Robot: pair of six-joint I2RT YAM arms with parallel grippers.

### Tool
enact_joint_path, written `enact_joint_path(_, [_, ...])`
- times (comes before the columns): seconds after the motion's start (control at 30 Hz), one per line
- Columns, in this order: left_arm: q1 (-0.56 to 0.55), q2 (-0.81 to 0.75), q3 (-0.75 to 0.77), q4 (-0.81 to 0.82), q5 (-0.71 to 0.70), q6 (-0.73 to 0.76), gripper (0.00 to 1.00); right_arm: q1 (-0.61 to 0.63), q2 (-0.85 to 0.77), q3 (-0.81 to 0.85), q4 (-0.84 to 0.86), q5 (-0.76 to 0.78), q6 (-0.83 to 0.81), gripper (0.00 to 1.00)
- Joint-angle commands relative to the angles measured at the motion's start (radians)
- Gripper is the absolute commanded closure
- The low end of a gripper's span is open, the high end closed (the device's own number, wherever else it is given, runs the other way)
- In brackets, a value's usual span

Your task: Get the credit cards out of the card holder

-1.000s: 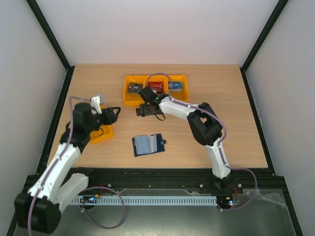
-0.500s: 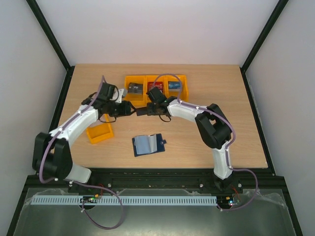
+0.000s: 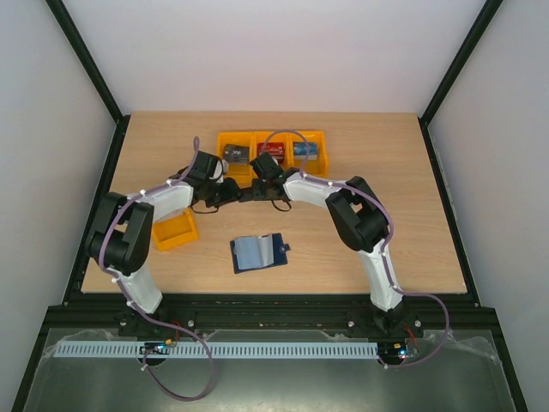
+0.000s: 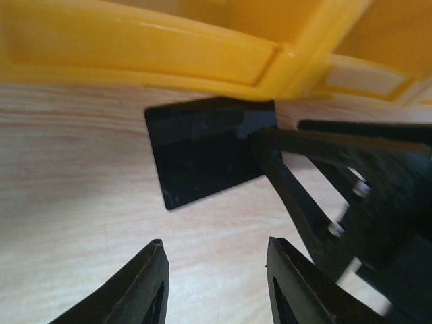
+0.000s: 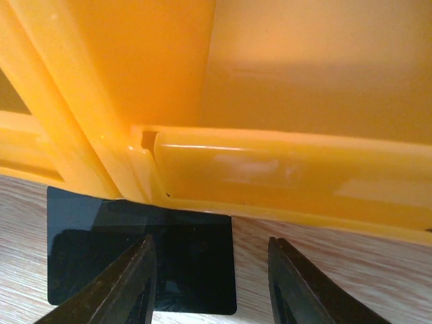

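Within the last second our left fingers point(image 4: 145, 290) have swung across to meet the right fingers point(image 5: 131, 290) at the front wall of the orange plastic three-compartment bin point(image 4: 135, 47). Both pairs have narrowed. The left stand half apart and empty, the right half apart over the flat black plastic card point(image 4: 202, 152), which lies on the wooden tabletop point(image 4: 67, 202) against that wall. The dark navy folding card holder point(image 3: 257, 252) lies open, well apart. We judge this card out, needing pickup.

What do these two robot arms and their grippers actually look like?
The left arm and right arm are both built of smooth white tubes linked by chunky black joints. A thin mauve cable loops along each. The left gripper and right gripper each end in two flat black fingers tapering to points.
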Motion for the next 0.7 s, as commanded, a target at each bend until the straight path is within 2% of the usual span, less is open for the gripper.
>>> enact_joint_path(0.0, [0.002, 0.079, 0.013, 0.102, -0.082, -0.027, 0.58, -0.003, 0.041, 0.007, -0.040, 0.029, -0.010, 0.56])
enact_joint_path(0.33, [-0.019, 0.200, 0.036, 0.192, -0.175, -0.014, 0.58, 0.000, 0.058, 0.013, 0.008, -0.021, -0.086, 0.59])
enact_joint_path(0.53, [-0.067, 0.249, 0.029, 0.188, -0.136, 0.022, 0.60, 0.019, 0.020, -0.026, 0.049, -0.061, -0.120, 0.61])
enact_joint_path(0.67, [-0.091, 0.276, 0.019, 0.176, -0.109, 0.034, 0.62, 0.020, -0.069, -0.128, 0.120, -0.104, -0.086, 0.62])
